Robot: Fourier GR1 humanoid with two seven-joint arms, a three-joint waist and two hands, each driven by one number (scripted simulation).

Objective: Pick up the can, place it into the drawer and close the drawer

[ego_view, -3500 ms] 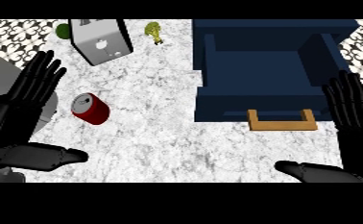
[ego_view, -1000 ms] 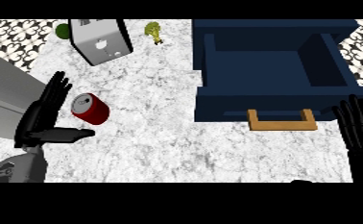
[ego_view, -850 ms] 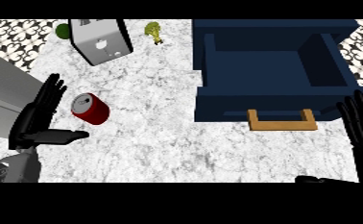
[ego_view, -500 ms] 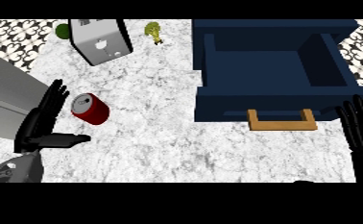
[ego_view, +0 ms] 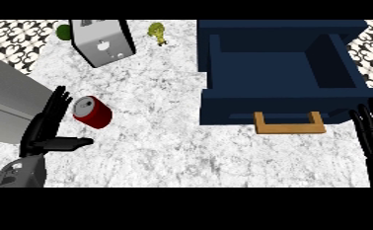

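A red can (ego_view: 93, 111) stands upright on the marble counter, its silver top turned up. My left hand (ego_view: 45, 128) stands open just left of it, fingers straight and close beside the can, thumb stretched out under it. A dark blue drawer (ego_view: 280, 73) stands pulled open at the right, empty inside, with a wooden handle (ego_view: 289, 123) on its front. My right hand (ego_view: 363, 131) shows only as open fingers at the right edge, below the drawer's front corner.
A grey toaster (ego_view: 102, 40) stands at the back left. A green round thing (ego_view: 64, 31) sits behind it, and a small yellow-green object (ego_view: 158, 32) lies to its right. A grey slab (ego_view: 18, 100) fills the left edge. Patterned tiles border the counter.
My left hand has come in from the left edge to right beside the can and sunk a little lower. My right hand has drawn back toward the right edge. The can has not moved.
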